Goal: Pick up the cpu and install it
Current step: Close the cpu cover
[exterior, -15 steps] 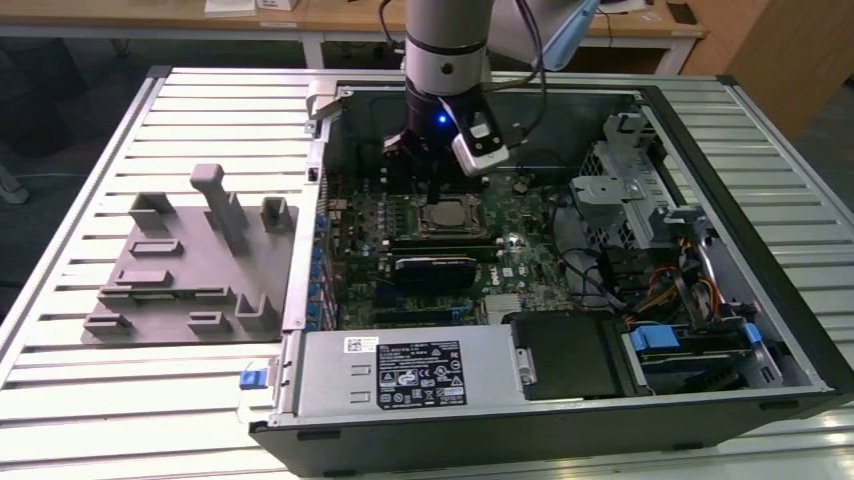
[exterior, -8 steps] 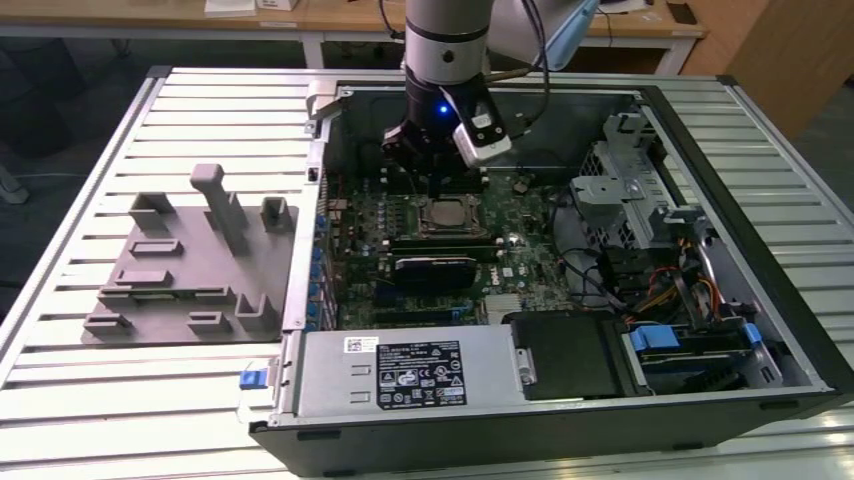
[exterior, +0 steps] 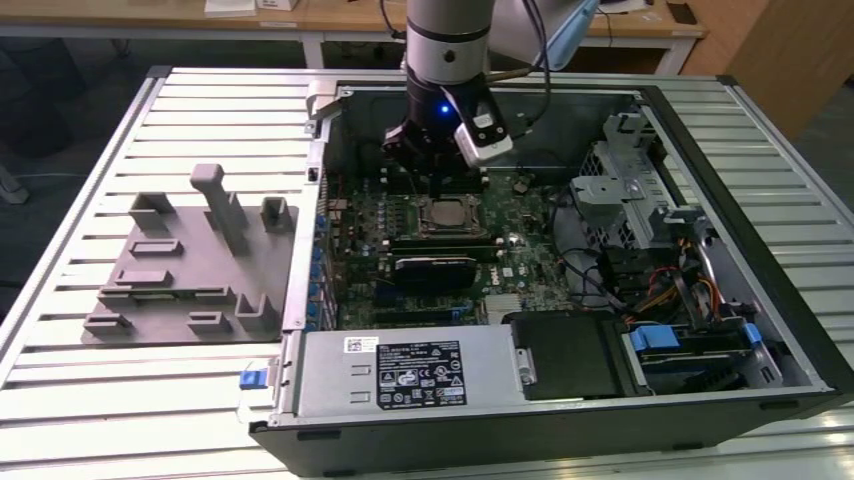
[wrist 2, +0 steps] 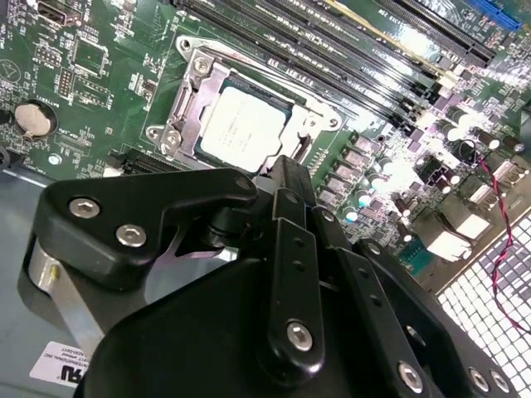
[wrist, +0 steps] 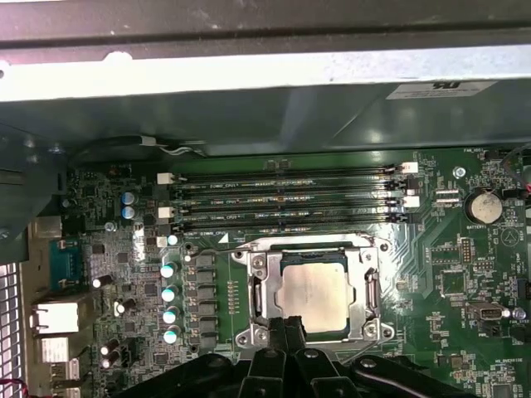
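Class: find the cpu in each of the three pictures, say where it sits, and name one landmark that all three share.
Exterior view: cpu in the middle of the motherboard, close by the gripper.
Second wrist view: cpu inside the socket frame, just past the gripper's black linkage.
First wrist view: cpu inside the same frame, beside the memory slots.
Shared landmark: the metal socket frame around it.

Item count:
- computer case (exterior: pixel 561 440): one, on the counter (exterior: pixel 80 400)
- cpu (wrist: pixel 313 292): one
- socket frame (wrist: pixel 253 290): one
- memory slots (wrist: pixel 282 196): eight, in parallel
- coin cell (wrist: pixel 484 207): one
- power supply box (exterior: pixel 400 372): one
- grey moulded fixture (exterior: pixel 180 270): one
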